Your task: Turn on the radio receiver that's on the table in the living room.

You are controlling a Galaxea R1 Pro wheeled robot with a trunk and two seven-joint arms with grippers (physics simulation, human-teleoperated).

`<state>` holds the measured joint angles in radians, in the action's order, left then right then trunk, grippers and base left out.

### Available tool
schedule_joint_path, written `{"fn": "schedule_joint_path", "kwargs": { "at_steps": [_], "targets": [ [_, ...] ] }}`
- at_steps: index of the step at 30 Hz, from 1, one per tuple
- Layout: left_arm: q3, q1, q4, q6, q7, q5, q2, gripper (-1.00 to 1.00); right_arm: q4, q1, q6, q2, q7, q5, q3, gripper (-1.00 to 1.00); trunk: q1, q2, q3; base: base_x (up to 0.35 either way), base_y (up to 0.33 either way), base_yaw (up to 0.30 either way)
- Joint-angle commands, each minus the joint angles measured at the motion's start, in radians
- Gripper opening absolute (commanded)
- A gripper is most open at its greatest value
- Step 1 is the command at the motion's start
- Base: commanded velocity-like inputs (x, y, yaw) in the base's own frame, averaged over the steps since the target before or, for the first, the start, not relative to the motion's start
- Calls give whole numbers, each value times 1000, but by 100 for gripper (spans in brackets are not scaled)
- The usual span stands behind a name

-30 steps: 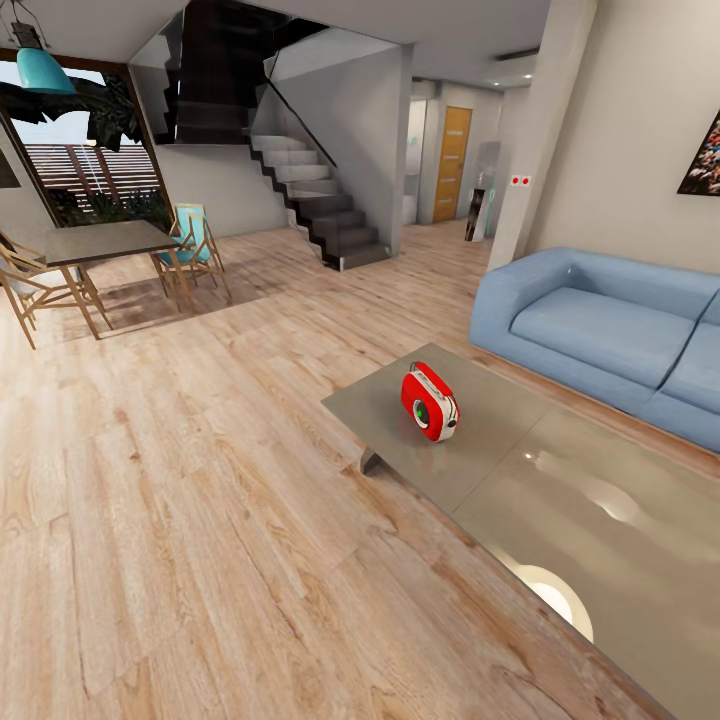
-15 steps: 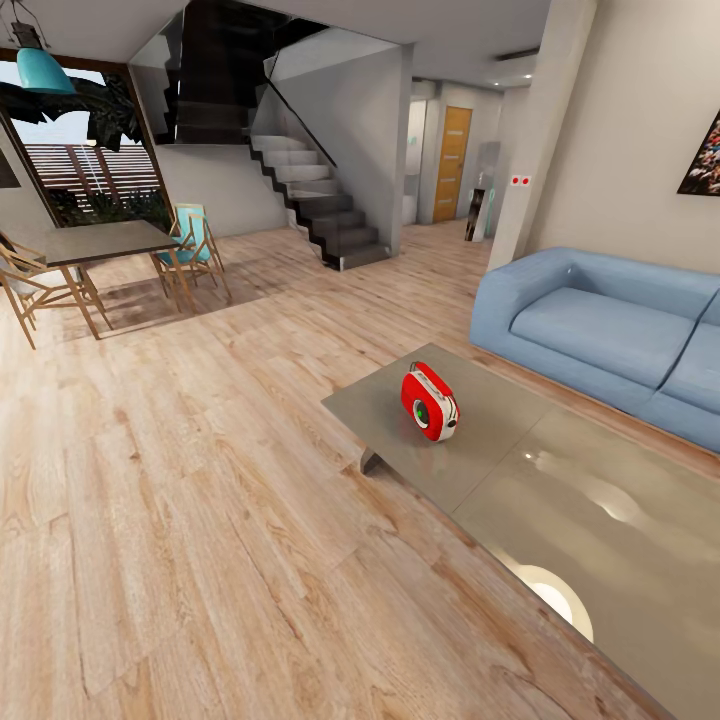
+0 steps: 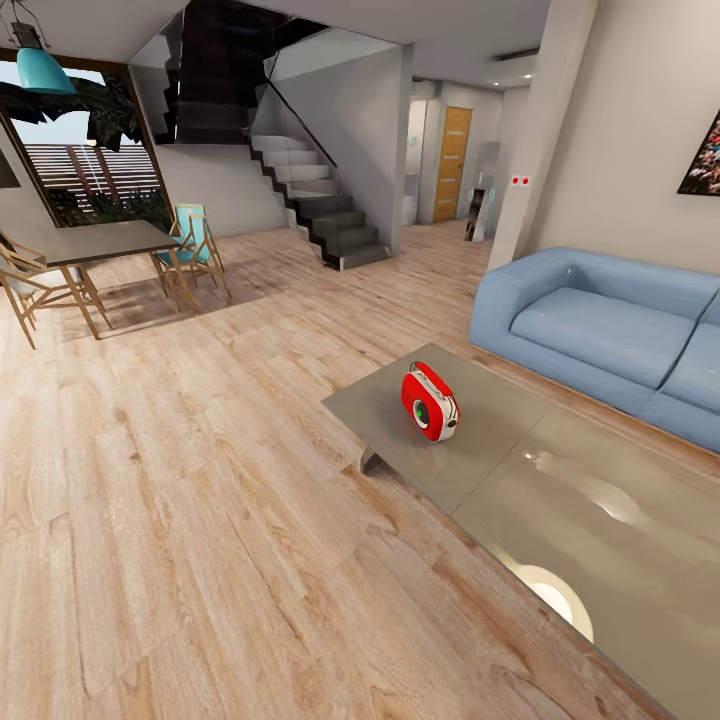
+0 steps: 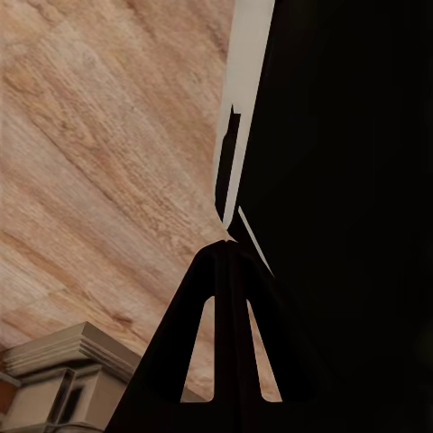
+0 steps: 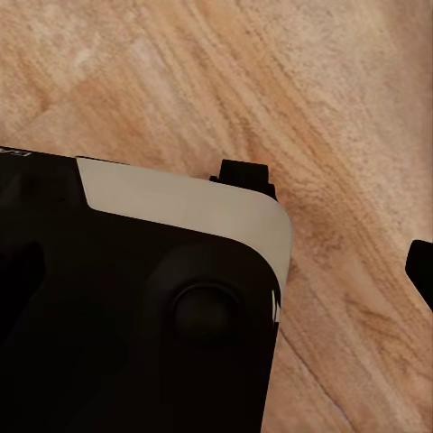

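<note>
The red radio receiver [image 3: 430, 402] stands upright near the near-left corner of the low glossy grey table [image 3: 500, 470], its round dial facing left and towards me and its thin handle on top. The table lies ahead and to the right in the living room, on the light wood floor [image 3: 180, 500]. In the left wrist view my left gripper [image 4: 227, 248] hangs over the floor with its dark fingers meeting at the tips, shut on nothing. My right gripper [image 5: 332, 216] is open above the floor, holding nothing. Neither gripper is near the radio.
A light-blue sofa [image 3: 600, 330] runs behind the table at the right, under a framed picture [image 3: 705, 150]. A dark dining table [image 3: 95, 243] with wooden chairs stands far left, and stairs [image 3: 320, 210] rise at the back. My black, white-trimmed body [image 5: 180, 203] is beside both grippers.
</note>
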<state>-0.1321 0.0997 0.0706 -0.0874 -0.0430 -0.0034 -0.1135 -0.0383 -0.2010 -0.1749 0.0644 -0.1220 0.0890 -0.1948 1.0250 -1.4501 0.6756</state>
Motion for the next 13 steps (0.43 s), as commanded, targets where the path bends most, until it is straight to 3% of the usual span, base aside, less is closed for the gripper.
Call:
{"fn": "schedule_joint_path", "kwargs": {
  "at_steps": [1,13],
  "targets": [
    [0,0,0,0,0,0,0,-100,0,0,0,0,0,0,0,100,0,0,0,0,0,0],
    [0,0,0,0,0,0,0,-100,0,0,0,0,0,0,0,100,0,0,0,0,0,0]
  ]
}}
